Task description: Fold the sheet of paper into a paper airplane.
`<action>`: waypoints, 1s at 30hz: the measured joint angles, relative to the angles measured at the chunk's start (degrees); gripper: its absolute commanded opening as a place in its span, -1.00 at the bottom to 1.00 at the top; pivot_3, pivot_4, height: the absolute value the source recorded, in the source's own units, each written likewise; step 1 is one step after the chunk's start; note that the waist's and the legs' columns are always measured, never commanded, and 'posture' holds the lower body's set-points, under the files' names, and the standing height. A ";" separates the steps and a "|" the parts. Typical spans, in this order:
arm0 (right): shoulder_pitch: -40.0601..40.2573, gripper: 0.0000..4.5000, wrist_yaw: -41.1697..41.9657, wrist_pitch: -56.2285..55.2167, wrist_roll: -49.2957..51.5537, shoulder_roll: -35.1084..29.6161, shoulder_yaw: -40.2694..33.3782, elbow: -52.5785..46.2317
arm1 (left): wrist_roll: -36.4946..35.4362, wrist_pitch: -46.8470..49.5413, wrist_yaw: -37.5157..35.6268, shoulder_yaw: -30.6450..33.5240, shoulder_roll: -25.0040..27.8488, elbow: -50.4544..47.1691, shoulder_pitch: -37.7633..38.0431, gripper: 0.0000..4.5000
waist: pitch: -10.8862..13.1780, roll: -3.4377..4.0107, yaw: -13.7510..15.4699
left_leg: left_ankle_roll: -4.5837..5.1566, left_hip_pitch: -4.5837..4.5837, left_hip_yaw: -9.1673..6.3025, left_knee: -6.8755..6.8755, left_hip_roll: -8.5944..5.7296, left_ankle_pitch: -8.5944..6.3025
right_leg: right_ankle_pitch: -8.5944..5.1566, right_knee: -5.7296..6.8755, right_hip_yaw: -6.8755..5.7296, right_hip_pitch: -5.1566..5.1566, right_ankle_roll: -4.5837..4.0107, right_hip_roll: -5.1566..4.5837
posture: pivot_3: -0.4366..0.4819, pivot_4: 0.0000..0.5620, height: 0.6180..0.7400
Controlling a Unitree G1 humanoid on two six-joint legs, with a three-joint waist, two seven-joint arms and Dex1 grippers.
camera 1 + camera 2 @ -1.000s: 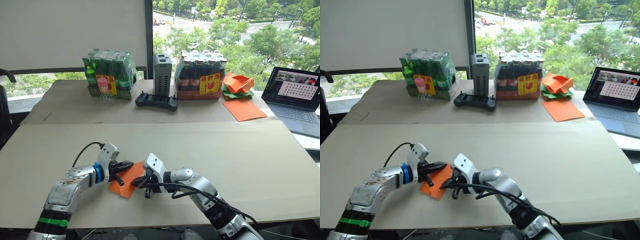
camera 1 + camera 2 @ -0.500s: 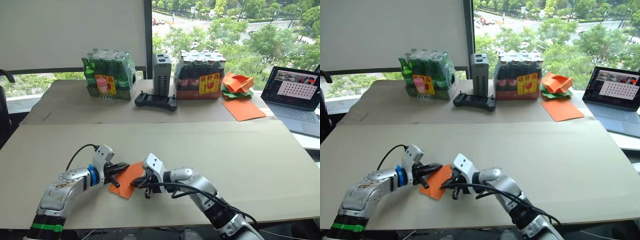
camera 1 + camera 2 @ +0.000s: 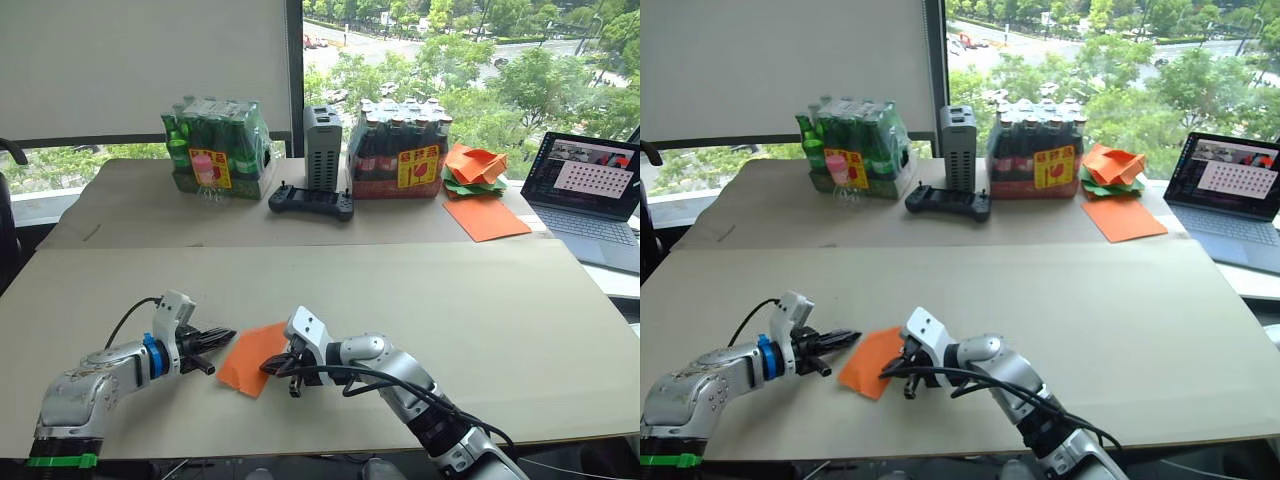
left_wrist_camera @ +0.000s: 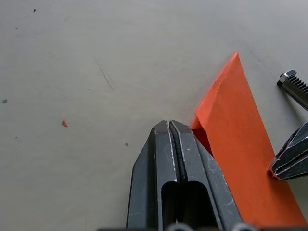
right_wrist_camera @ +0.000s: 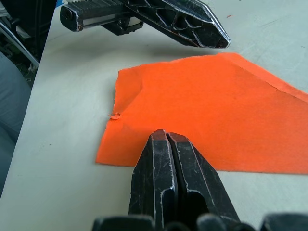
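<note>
Orange sheet of paper [image 3: 255,357] lies flat on the surface between both sets of jaws; left gripper [image 3: 222,337] pressed together just beside it, right gripper [image 3: 272,366] closed over its edge.

No text, brand or number could be read anywhere; the yellow-and-red label [image 3: 211,167] on the green bottle pack [image 3: 218,149] carried print too small to make out; the similar yellow-and-red label [image 3: 419,167] on the dark bottle pack [image 3: 398,149], to the right of the green pack, was just as illegible (a red shape showed on it, nothing more); the laptop screen [image 3: 592,178], further right of the packs, showed a grid of dots, with no legible words.
</note>
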 measured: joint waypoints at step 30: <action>4.28 -1.00 -1.87 9.61 7.38 -10.06 -10.85 -14.45 | -17.28 15.68 -0.94 4.81 2.80 3.42 -4.52 -0.04 | 0.30 -0.32 0.41 | -0.01 -1.04 -0.01 0.19 -0.02 0.01 | 0.31 0.13 -0.02 -0.99 -0.50 -0.01 | -0.05 -0.47 1.00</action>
